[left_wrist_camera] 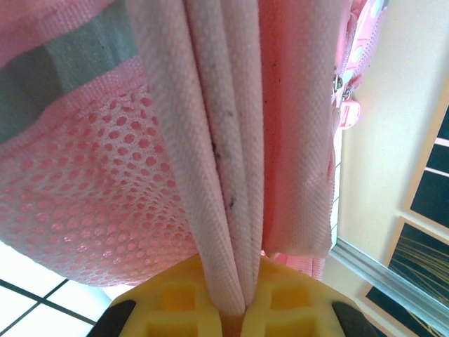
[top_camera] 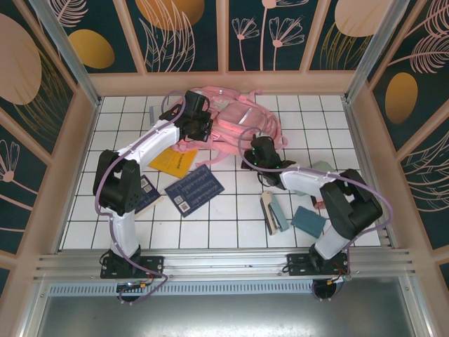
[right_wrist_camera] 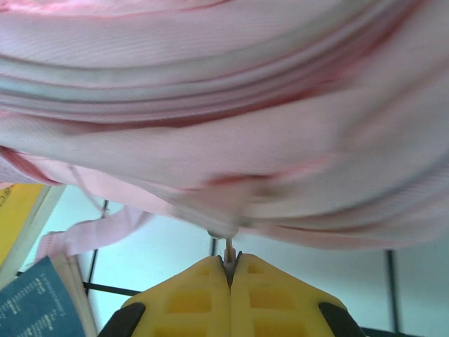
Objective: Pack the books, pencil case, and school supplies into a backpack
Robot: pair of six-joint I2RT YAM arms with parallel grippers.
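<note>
Nearest the arm bases, to the near right of the right gripper (top_camera: 257, 151), the stapler (top_camera: 269, 212) and the teal pad (top_camera: 309, 221) lie on the white tiled table (top_camera: 231, 235). Neither shows print that can be read. The pencil case (top_camera: 309, 177) lies just right of that gripper, partly under its arm.

On the near side of the left gripper (top_camera: 195, 128) is the navy book (top_camera: 194, 189). It has a small white label at its near corner, too small to read. In the right wrist view its cover shows rows of pale print, blurred beyond reading. A second dark book (top_camera: 145, 194) with a white label lies to its left, half under the left arm. The yellow book (top_camera: 172, 160) lies just nearer than the left gripper, close against the backpack; whether they touch I cannot tell.

The right gripper's yellow fingers (right_wrist_camera: 189, 302) are pressed together, pinching the small metal zip pull (right_wrist_camera: 228, 247) at the backpack's near edge. A pink strap (right_wrist_camera: 91, 232) hangs to the left of it.

The left gripper's fingers (left_wrist_camera: 168, 302) are clamped on a fold of the backpack's pink fabric, which rises straight up from between them. Pink mesh (left_wrist_camera: 84, 189) lies to the left of the fold, with a pale grey stripe above it.

The backpack (top_camera: 242, 119) lies just beyond both grippers, on the far part of the table, held at its left side and at its near edge.
</note>
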